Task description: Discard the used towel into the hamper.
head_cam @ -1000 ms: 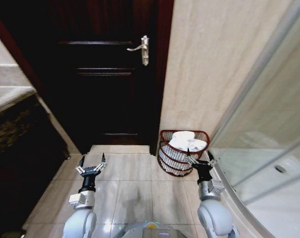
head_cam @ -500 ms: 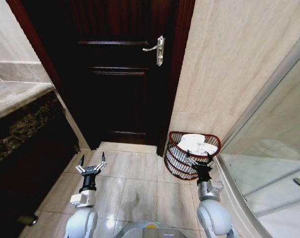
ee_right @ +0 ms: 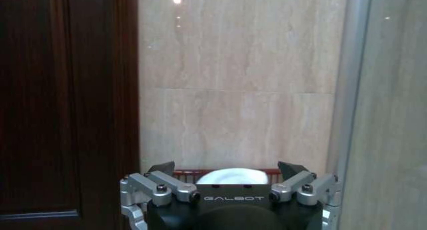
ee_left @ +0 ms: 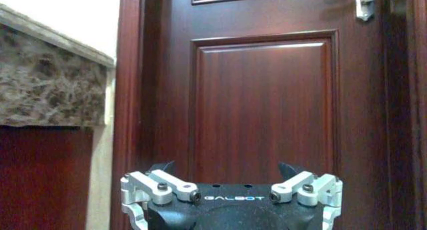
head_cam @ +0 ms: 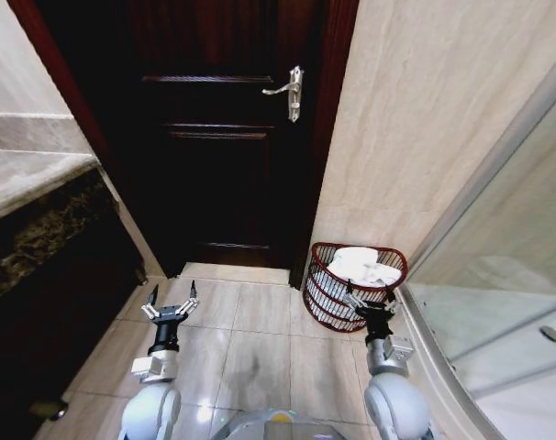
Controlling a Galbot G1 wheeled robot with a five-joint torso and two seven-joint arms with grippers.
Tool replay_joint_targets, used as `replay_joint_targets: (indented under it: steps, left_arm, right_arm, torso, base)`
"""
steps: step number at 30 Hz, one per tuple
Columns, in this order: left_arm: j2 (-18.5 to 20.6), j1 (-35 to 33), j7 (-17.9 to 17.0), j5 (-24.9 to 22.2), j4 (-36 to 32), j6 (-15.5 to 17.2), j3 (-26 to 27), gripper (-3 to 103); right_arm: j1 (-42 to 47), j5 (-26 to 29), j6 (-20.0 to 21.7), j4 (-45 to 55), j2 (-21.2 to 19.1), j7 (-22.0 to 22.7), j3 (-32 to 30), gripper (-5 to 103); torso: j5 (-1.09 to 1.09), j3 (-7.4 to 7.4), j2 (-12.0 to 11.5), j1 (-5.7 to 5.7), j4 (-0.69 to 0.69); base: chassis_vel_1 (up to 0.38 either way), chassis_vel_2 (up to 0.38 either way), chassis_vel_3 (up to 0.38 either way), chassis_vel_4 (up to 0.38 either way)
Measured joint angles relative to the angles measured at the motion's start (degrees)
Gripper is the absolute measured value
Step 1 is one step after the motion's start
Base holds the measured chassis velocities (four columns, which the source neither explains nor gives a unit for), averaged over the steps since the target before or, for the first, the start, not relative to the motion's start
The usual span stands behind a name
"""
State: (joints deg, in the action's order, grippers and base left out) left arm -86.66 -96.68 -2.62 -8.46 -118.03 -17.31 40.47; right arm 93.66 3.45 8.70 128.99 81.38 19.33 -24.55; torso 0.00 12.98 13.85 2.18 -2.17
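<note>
The small dark reddish-brown open-weave wire hamper (head_cam: 355,286) stands on the pale tiled floor (head_cam: 260,357) in the corner where the beige stone wall (head_cam: 416,137) meets the glass shower screen (head_cam: 507,266), just beside the dark wooden door (head_cam: 232,137). A white rolled towel (head_cam: 364,266) already lies inside it, heaped to the rim, so the discarding looks done. Over the last second the whole scene has slid and then almost settled: the door handle and the hamper have shifted together, which reads as the robot turning or straightening, not as anything in the room moving. That suggests it is backing off from a finished job.

The right pincer (head_cam: 371,302) hangs just in front of the hamper's near rim, fingers spread wide and holding nothing; from its wrist the towel (ee_right: 231,177) peeps up right behind the tips. The left pincer (head_cam: 172,305) hovers well apart over the tiles, likewise spread and empty, facing the door.
</note>
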Motion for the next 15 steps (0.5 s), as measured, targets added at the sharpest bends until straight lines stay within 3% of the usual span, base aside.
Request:
replay_joint_targets:
  steps: [15]
  left_arm:
    - [0.2, 0.0, -0.1, -0.7, 0.1, -1.7, -0.3, 100]
  right_arm:
    - [1.5, -0.6, -0.3, 0.8, 0.1, -0.1, 0.0, 100]
  torso:
    - [0.0, 0.0, 0.0, 0.0, 0.0]
  base:
    - [-0.012, -0.011, -0.015, -0.013]
